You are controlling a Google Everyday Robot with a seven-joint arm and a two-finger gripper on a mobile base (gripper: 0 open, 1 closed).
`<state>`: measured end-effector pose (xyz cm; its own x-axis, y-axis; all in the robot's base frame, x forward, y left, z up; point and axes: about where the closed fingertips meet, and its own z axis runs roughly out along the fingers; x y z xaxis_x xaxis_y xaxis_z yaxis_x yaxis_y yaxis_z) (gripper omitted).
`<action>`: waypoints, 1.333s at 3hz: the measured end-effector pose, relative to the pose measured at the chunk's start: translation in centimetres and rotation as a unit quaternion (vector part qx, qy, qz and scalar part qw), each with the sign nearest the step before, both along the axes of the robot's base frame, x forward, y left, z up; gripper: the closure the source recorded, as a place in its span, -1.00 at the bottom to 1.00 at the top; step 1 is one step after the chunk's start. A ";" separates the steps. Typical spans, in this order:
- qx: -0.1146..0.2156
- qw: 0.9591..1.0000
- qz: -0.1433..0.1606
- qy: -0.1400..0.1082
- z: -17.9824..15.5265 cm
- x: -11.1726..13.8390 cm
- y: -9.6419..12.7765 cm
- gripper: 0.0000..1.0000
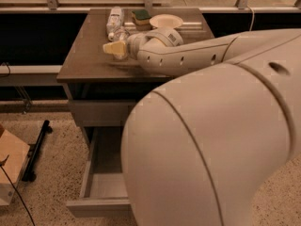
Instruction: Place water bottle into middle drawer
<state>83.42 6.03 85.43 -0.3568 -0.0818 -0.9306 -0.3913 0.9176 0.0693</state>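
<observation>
The water bottle (114, 19), clear with a white label, lies on the dark cabinet top (87, 55) near its back edge. My gripper (114, 48), with pale yellow tips, is over the cabinet top just in front of the bottle's near end, where a clear crinkled part (121, 34) shows. Whether it touches the bottle I cannot tell. The middle drawer (96, 206) is pulled out at the cabinet's bottom. Its grey inside (104, 173) shows on the left, and my arm hides the rest.
A green sponge (140, 16) and a white bowl (165, 20) sit behind the gripper at the back of the top. A closed grey drawer front (96, 113) is above the open one. A cardboard box (10, 160) and a black bar (37, 149) lie on the floor at left.
</observation>
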 end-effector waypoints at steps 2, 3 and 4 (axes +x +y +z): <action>0.010 1.000 0.007 0.005 -1.4 -0.8 2.2 0.01; 0.041 0.999 0.002 -0.004 -0.6 -1.3 1.9 0.60; 0.089 0.996 0.003 -0.004 0.2 -2.1 1.5 1.00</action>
<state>81.28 7.52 85.60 -0.3490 0.0831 -0.9334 -0.3974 0.8889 0.2278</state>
